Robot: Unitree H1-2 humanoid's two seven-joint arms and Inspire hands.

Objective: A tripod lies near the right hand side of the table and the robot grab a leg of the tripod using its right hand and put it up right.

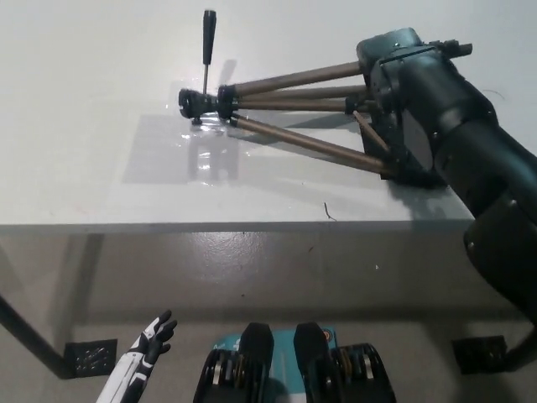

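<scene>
Carefully, I'd pivot the tripod [277, 117] upright on its feet, though I cannot tell how my right hand [403, 109] grips the leg.

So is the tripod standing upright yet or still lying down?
Lying down. The tripod stretches flat across the table, legs splayed toward the right hand at its feet.
</scene>
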